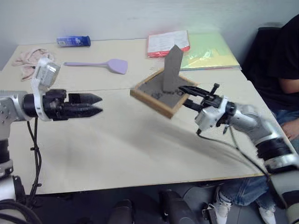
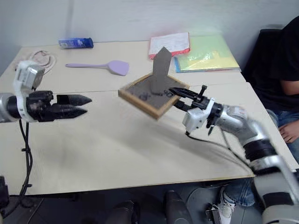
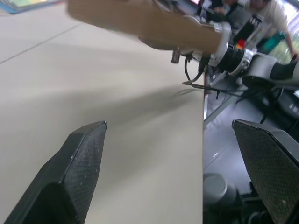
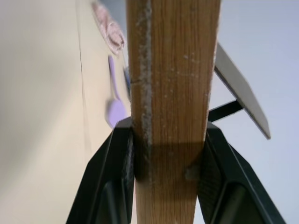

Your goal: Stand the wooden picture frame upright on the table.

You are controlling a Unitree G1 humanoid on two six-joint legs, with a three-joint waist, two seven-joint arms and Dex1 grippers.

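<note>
The wooden picture frame (image 1: pixel 156 97) hangs tilted above the table (image 1: pixel 117 149), dark grey back panel upward. Its stand flap (image 1: pixel 172 70) sticks up from the panel. My right gripper (image 1: pixel 185 96) is shut on the frame's near right edge; in the right wrist view both black fingers (image 4: pixel 122 154) press the light wood rail (image 4: pixel 170 84). My left gripper (image 1: pixel 99 105) is open, pointing toward the frame from the left, well apart from it with nothing between its fingers (image 3: pixel 84 158). The left wrist view shows the frame's wood edge (image 3: pixel 140 21) ahead.
A purple spatula (image 1: pixel 100 64), a blue packet (image 1: pixel 73 41) and a pink cloth (image 1: pixel 29 58) lie at the far left. A red folder (image 1: pixel 168 43) and green-yellow papers (image 1: pixel 208 51) lie behind the frame. A person (image 1: pixel 285 70) sits at the table's right end.
</note>
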